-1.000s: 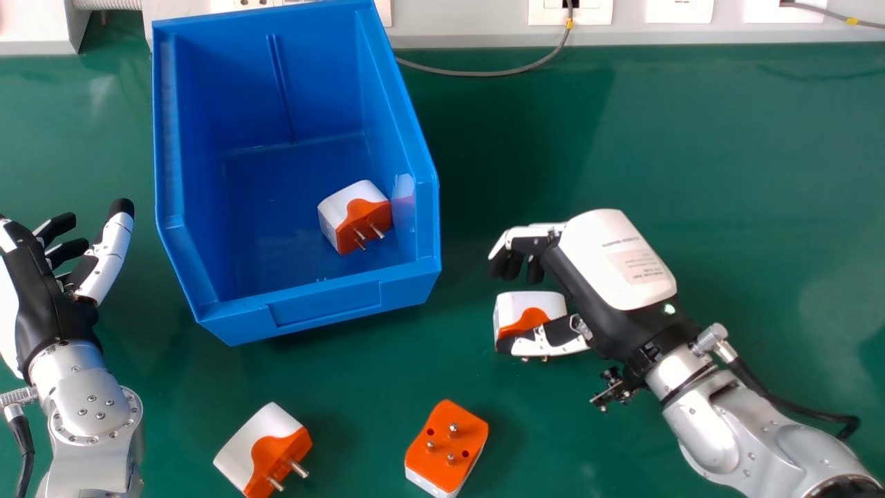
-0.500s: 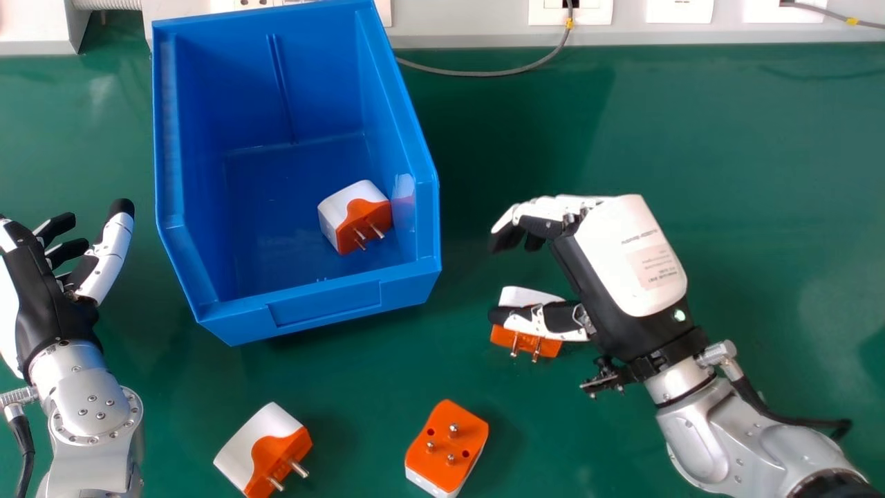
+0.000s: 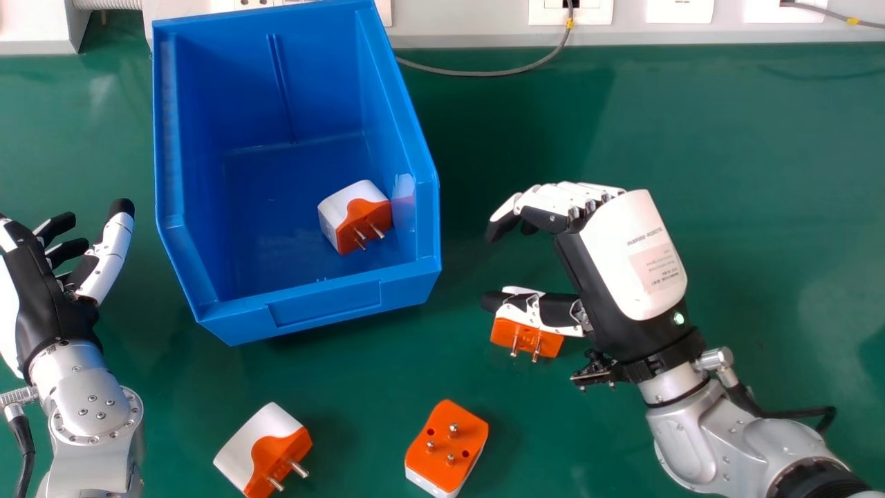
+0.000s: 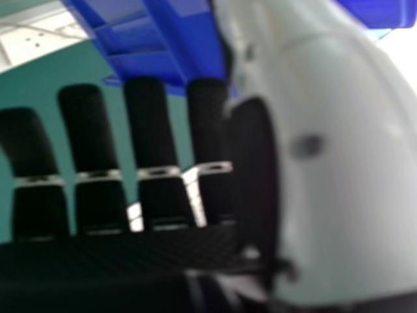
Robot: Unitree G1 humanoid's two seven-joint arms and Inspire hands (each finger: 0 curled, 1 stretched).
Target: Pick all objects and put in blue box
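With 12 o'clock taken as the head view's top edge, the blue box (image 3: 325,304) is seen around 10 o'clock from the view's middle, its long axis laid roughly 12 to 6 and its low lip turned between 5 and 6. By its 4 o'clock corner an orange-and-white adapter (image 3: 335,211) is held inside, pins pointed toward 5 and white back toward 11.

At the box's 4 o'clock, on the green table (image 3: 726,159), the covered adapter (image 3: 553,346) is partly hidden by the thumb of the right hand (image 3: 626,259); its pins are aimed at 6, its orange face stretched roughly 9 to 3. Nothing is gripped by that hand: its fingers are loosely bent and well parted from the thumb. Whether the adapter is touched cannot be told.

At the box's 6 o'clock the white-backed adapter (image 3: 252,436) is set with pins between 4 and 5. At 5 the upturned adapter (image 3: 442,439) is laid pins up, long axis 1 to 7.

The left hand (image 3: 41,297), at the head view's left edge, is relaxed and unloaded.
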